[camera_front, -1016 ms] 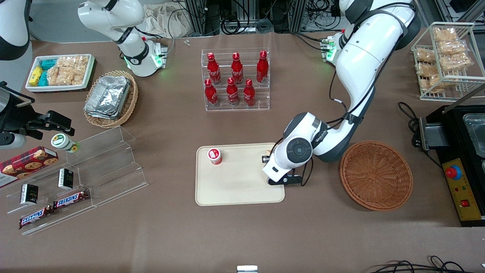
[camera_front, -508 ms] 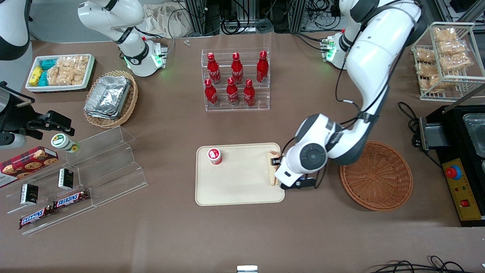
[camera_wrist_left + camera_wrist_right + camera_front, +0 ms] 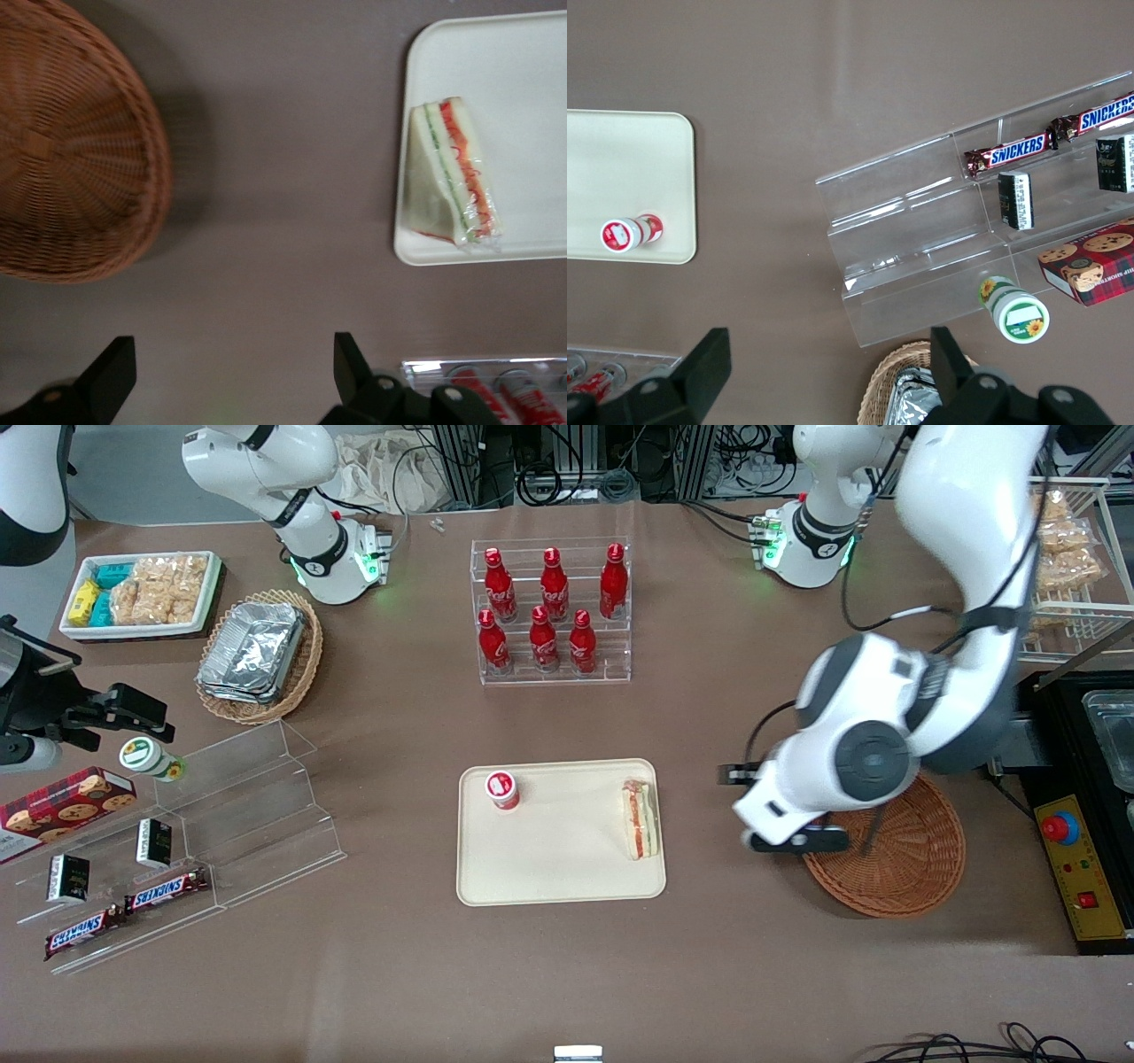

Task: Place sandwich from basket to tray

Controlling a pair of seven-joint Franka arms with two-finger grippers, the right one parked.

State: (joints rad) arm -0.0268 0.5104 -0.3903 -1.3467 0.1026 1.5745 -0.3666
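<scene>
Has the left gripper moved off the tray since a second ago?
Yes. The gripper, open and empty, has left the tray and the sandwich lying on it, and now hangs over bare table beside the basket.

The sandwich (image 3: 640, 818) lies on the tray (image 3: 558, 868), along the tray's short edge that faces the working arm's end of the table, and a small cup (image 3: 501, 789) stands at the tray's corner toward the parked arm, farther from the front camera. The basket (image 3: 912, 868) sits on the table beside that same short edge, apart from it. The gripper (image 3: 232, 372) hangs with its fingers spread above the table between tray and basket, touching neither.
</scene>
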